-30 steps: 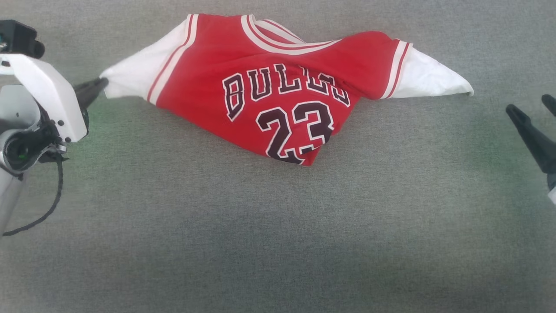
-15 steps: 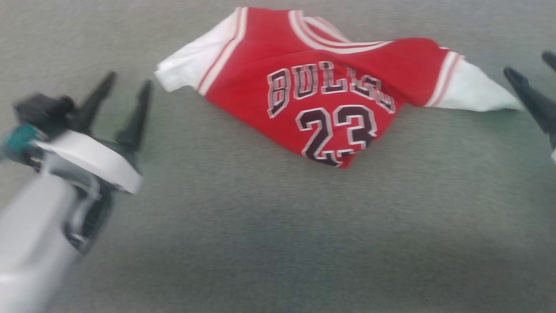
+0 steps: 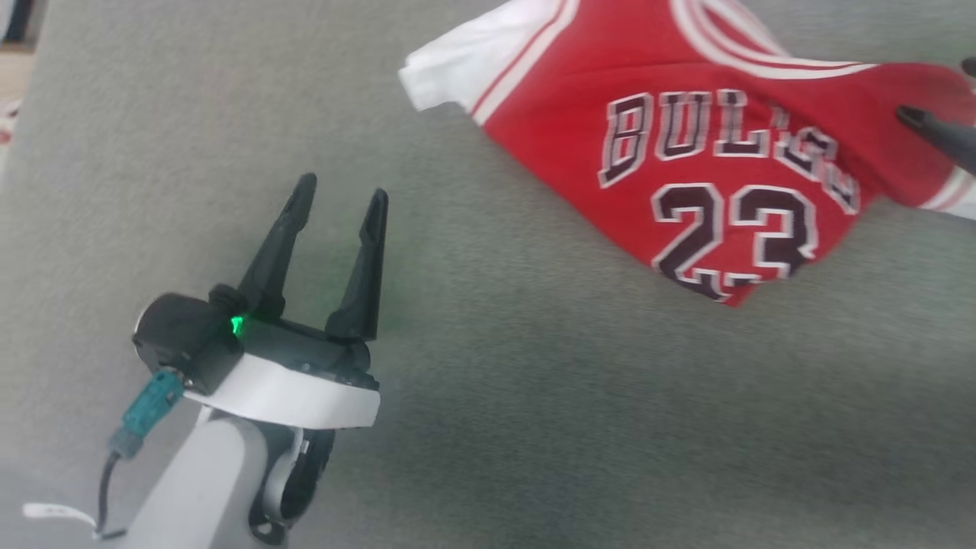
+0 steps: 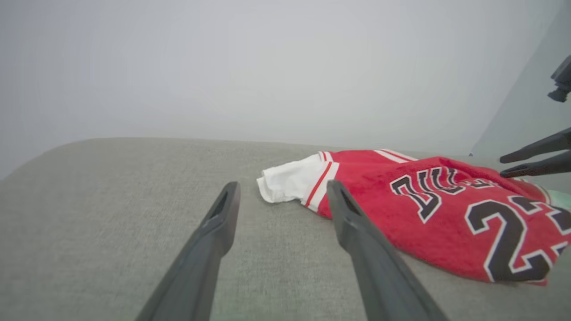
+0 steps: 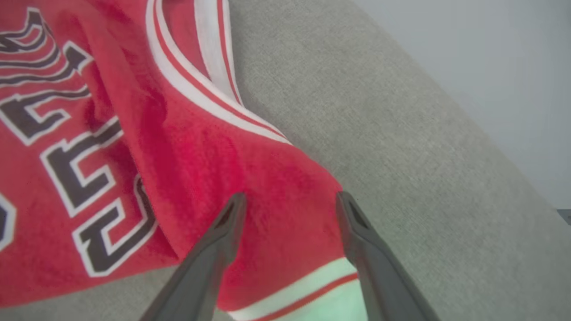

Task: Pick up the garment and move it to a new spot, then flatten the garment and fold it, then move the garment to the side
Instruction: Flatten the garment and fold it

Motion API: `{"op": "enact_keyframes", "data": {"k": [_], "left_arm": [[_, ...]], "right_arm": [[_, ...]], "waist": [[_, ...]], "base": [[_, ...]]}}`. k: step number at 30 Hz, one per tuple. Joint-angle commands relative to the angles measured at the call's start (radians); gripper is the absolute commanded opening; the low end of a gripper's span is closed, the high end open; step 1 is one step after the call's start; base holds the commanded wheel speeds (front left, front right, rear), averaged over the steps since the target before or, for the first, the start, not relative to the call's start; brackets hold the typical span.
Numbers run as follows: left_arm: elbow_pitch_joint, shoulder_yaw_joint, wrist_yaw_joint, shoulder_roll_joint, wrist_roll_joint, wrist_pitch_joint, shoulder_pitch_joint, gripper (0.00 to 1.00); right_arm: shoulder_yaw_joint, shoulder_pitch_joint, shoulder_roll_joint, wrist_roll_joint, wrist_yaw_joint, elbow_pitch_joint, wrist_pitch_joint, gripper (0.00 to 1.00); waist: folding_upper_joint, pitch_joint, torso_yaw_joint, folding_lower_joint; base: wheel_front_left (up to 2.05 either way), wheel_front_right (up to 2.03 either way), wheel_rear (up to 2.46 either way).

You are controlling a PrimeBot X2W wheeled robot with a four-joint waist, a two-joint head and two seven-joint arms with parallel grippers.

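Up close, right fingers apart above shoulder of the garment

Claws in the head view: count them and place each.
2. The left claw sits open at lower left over the grey surface, apart from the garment; the right claw, open, shows at the right edge above the garment's shoulder.

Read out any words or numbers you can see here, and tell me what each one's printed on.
"BULLS": dark, white-edged letters across the chest of the red garment; a crease buckles the last two letters.
"23": large dark numerals just below, on the same garment.
No other writing can be read.
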Motion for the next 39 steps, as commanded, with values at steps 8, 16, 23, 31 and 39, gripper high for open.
{"op": "enact_keyframes", "data": {"k": [8, 16, 23, 31, 39], "left_arm": [[0.002, 0.123, -0.12, -0.13, 0.095, -0.004, 0.055, 1.0], [0.036, 0.178, -0.186, -0.197, 0.141, -0.004, 0.059, 1.0], [0.053, 0.176, -0.207, -0.226, 0.162, -0.004, 0.049, 1.0], [0.066, 0.156, -0.212, -0.243, 0.154, -0.004, 0.026, 1.0], [0.078, 0.112, -0.213, -0.252, 0.128, -0.004, -0.009, 1.0]], "right_arm": [[0.238, -0.156, -0.074, 0.066, 0.0, 0.025, 0.135, 1.0], [0.332, -0.237, -0.077, 0.117, 0.0, 0.049, 0.068, 0.0], [0.3, -0.349, -0.068, 0.093, 0.0, 0.108, -0.089, 0.0], [0.252, -0.452, 0.015, 0.013, 0.0, 0.33, -0.17, 0.0], [0.233, -0.518, 0.154, -0.106, 0.0, 0.597, -0.225, 0.0]], "waist": [[0.0, 0.07, 0.08, 0.0], [0.0, 0.072, 0.072, 0.0], [0.0, 0.08, 0.059, 0.0], [0.0, 0.115, 0.072, 0.0], [0.0, 0.151, 0.111, 0.0]], "base": [[0.0, 0.0, 0.0], [0.0, 0.0, 0.0], [0.0, 0.0, 0.0], [0.0, 0.0, 0.0], [0.0, 0.0, 0.0]]}}
